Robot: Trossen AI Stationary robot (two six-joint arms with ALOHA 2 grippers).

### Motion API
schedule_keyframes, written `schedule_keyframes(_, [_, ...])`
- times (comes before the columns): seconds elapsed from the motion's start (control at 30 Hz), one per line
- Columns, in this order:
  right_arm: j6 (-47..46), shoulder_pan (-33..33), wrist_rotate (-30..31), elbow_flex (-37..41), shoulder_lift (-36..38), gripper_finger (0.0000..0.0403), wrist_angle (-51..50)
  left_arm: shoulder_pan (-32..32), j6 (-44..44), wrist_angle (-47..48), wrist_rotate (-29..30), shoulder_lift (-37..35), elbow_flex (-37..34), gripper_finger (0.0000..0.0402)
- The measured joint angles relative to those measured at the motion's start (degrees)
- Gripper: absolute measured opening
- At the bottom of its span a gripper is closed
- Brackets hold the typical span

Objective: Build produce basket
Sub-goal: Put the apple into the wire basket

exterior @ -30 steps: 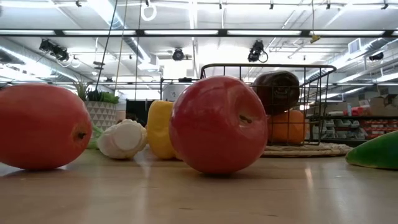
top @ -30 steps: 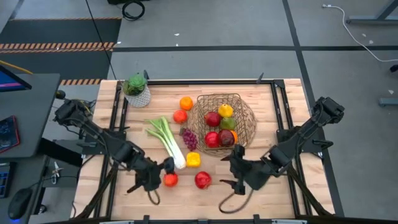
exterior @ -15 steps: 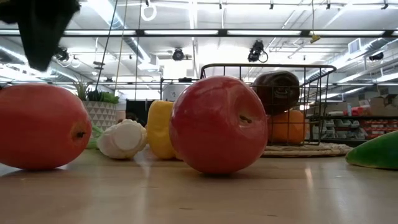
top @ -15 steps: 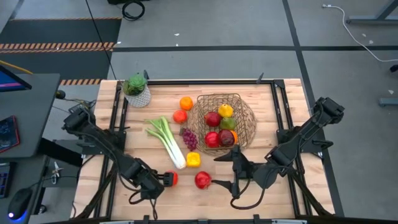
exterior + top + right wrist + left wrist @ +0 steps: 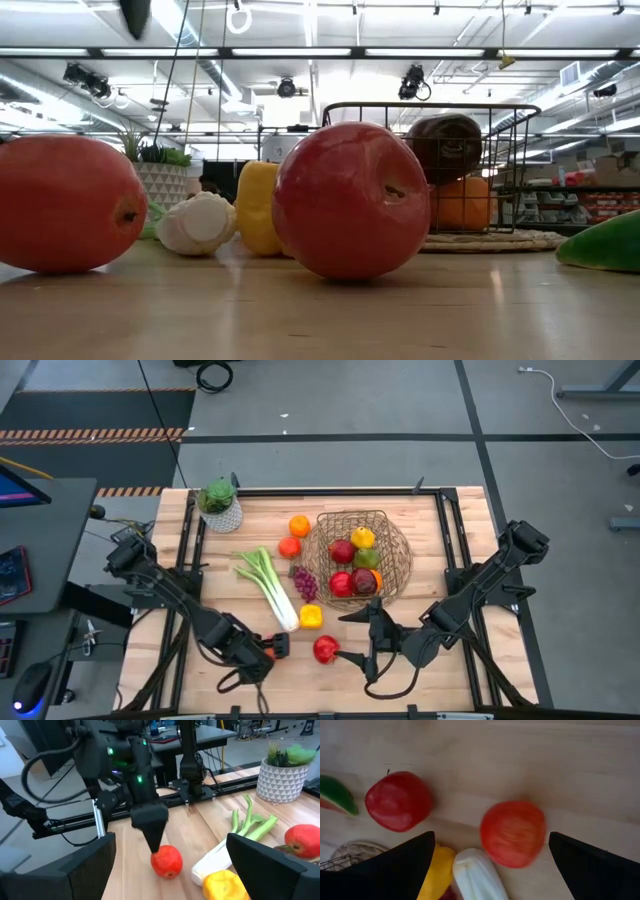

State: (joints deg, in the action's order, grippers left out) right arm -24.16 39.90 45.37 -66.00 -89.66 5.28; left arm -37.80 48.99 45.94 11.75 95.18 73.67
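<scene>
The wire basket (image 5: 392,565) stands at the table's far middle and holds apples, a yellow fruit and others. On the wood lie a leek (image 5: 266,585), grapes (image 5: 303,582), a yellow pepper (image 5: 311,617), two orange fruits (image 5: 298,525), a red apple (image 5: 325,650) and a red-orange tomato (image 5: 512,834). My left gripper (image 5: 270,648) is open above the tomato, its fingers (image 5: 405,865) on either side and clear of it. My right gripper (image 5: 348,638) is open and empty just right of the red apple. A watermelon slice (image 5: 337,795) lies near the apple.
A white pot with a green plant (image 5: 220,505) stands at the far left corner. Black rails (image 5: 190,540) run along the table's sides. The pepper and the leek's white end (image 5: 475,880) lie close behind the tomato. Bare wood (image 5: 300,680) lies along the near edge.
My left gripper has come down a little and stands over the tomato, which it now covers in the high view. My right gripper has gone a little toward the left, nearer the red apple. The fruits have stayed in place.
</scene>
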Motion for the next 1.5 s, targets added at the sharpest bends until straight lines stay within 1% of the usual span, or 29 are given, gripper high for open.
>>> schedule_keyframes(0.13, [0.9, 0.0, 0.0, 0.0, 0.0, 0.0382, 0.1, 1.7, -0.8, 0.3, -0.8, 5.2, 5.5, 0.0400])
schedule_keyframes(0.27, [1.5, 0.5, 0.0, 0.0, 0.0, 0.0382, 0.2, 2.8, -1.8, 6.8, -4.7, 9.8, 11.0, 0.0400])
schedule_keyframes(0.37, [2.6, 0.9, 0.0, 0.0, 0.0, 0.0382, 0.2, 3.3, -1.7, 10.1, -7.1, 11.1, 13.2, 0.0400])
schedule_keyframes(0.63, [7.5, 0.8, 0.0, 0.0, 0.0, 0.0382, 1.7, 4.5, 0.8, 13.2, -7.5, 13.8, 12.1, 0.0400])
schedule_keyframes(0.9, [9.6, 0.0, 0.0, 0.0, 0.0, 0.0382, 3.7, 4.4, 5.7, 14.7, -6.2, 16.1, 12.1, 0.0400])
schedule_keyframes(1.07, [10.9, 0.0, 0.0, 0.0, 0.0, 0.0382, 4.6, 4.5, 5.6, 15.2, -6.2, 16.7, 12.1, 0.0400])
schedule_keyframes(1.27, [10.8, 0.0, 0.0, 0.0, 0.0, 0.0382, 5.5, 4.5, 5.2, 15.4, -6.5, 19.7, 12.1, 0.0400])
schedule_keyframes(1.5, [10.8, 0.0, -0.1, 0.0, 0.0, 0.0382, 6.1, 4.5, 3.7, 14.7, -4.1, 20.3, 12.1, 0.0400])
